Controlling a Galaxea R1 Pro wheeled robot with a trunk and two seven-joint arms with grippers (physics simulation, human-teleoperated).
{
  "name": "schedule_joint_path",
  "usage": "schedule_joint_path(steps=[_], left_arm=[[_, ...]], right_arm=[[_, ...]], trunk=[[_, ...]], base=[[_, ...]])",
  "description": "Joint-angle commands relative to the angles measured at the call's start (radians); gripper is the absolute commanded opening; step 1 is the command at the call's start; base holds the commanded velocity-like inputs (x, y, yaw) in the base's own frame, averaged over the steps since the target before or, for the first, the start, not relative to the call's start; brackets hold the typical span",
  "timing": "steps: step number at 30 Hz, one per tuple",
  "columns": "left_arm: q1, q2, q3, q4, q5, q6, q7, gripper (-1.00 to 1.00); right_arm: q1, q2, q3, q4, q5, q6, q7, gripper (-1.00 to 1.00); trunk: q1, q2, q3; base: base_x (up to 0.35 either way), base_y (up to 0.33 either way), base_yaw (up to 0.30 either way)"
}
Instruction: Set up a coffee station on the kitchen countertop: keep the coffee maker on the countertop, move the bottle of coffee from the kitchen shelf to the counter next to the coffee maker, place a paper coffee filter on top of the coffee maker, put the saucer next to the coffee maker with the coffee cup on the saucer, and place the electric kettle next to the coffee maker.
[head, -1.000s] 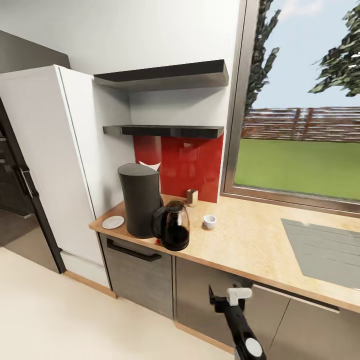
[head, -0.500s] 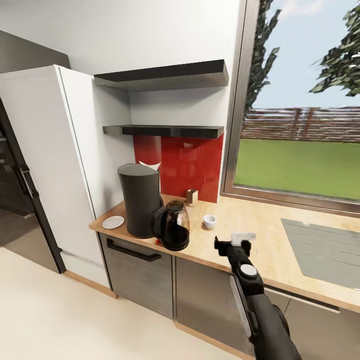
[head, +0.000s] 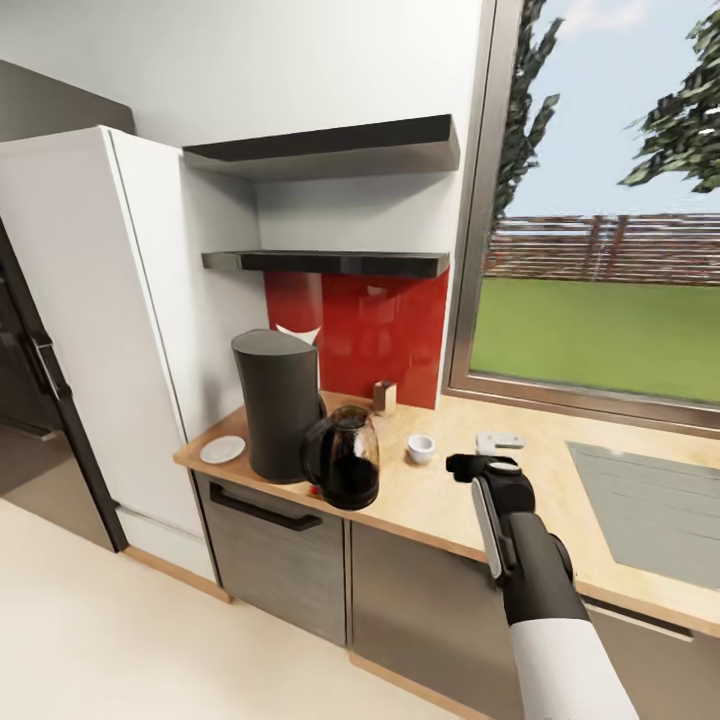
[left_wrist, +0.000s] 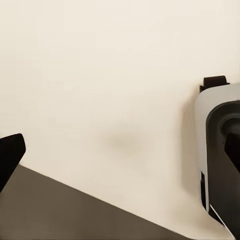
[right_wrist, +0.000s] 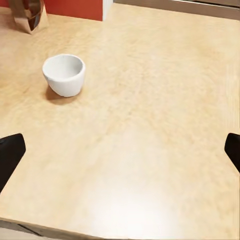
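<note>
On the left end of the kitchen countertop (head: 470, 500) stands the tall dark grey coffee maker (head: 278, 400). The brownish electric kettle (head: 345, 455) touches its front right side. The white saucer (head: 222, 449) lies bare to its left. A white pointed tip of the paper coffee filter (head: 299, 328) peeks out behind its top. The small white coffee cup (head: 420, 446) (right_wrist: 64, 74) sits right of the kettle. My right gripper (head: 482, 452) (right_wrist: 120, 150) hovers open over the bare wood just right of the cup. Over the pale floor, my left gripper (left_wrist: 120, 150) hangs open. The bottle of coffee is out of view.
A small tan-brown box (head: 384, 396) (right_wrist: 29, 14) stands against the red backsplash. Two dark shelves (head: 330, 262) hang above the coffee maker, seen from below. A grey inset sink (head: 650, 500) lies at the right, a tall white cabinet (head: 90, 330) at the left.
My right arm has risen from below the counter's front edge and reached forward over the worktop, stopping right of the cup. The objects on the counter have not moved.
</note>
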Motion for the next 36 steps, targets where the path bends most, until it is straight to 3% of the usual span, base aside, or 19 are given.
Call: schedule_joint_path(steps=[1,8,36], left_arm=[[0.000,0.000,0.001,-0.002,-0.009,0.007,0.006,1.00],[0.000,-0.006,0.003,-0.002,-0.005,0.007,0.060,1.00],[0.007,-0.002,0.004,0.006,-0.004,0.007,0.064,1.00]], right_arm=[[-0.002,0.001,-0.002,0.001,0.007,0.014,0.002,1.00],[-0.002,0.001,0.000,0.003,0.006,0.093,0.001,1.00],[-0.002,0.001,0.002,0.069,0.008,0.099,0.002,1.00]], trunk=[[0.001,-0.001,0.000],[0.001,-0.001,0.000],[0.001,-0.001,0.000]], base=[[0.320,0.000,0.000],[0.334,0.000,0.000],[0.327,0.000,0.000]])
